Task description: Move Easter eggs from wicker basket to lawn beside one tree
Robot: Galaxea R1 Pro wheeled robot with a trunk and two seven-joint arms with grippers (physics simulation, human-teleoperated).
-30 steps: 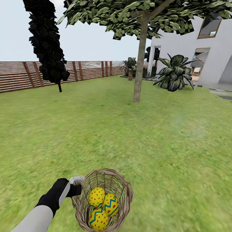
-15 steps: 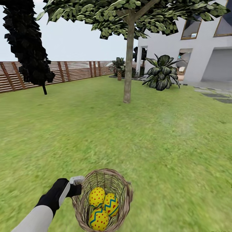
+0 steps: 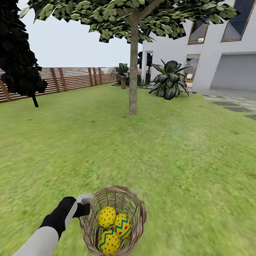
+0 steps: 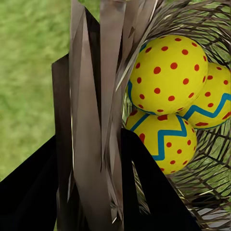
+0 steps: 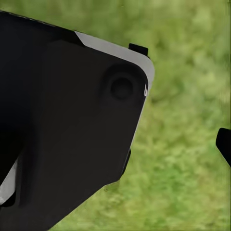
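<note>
Low at the head view's left, left arm reaching forward, left claw [image 3: 85, 205] clenched on the basket [image 3: 137, 208] rim, three eggs [image 3: 114, 227] inside, fingertips hidden by wicker, tree [image 3: 133, 81] far ahead, right claw's state unclear.

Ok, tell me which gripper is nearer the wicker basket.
Left. The left gripper is clamped on the wicker basket at its rim, three Easter eggs inside. The right gripper's whereabouts relative to it can't be told; its wrist view looks onto lawn.

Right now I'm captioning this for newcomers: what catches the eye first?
Three Easter eggs, yellow with red dots, sit in the wicker basket, held at its rim by the left end effector. Beyond them, across the lawn, stands the tree.
</note>
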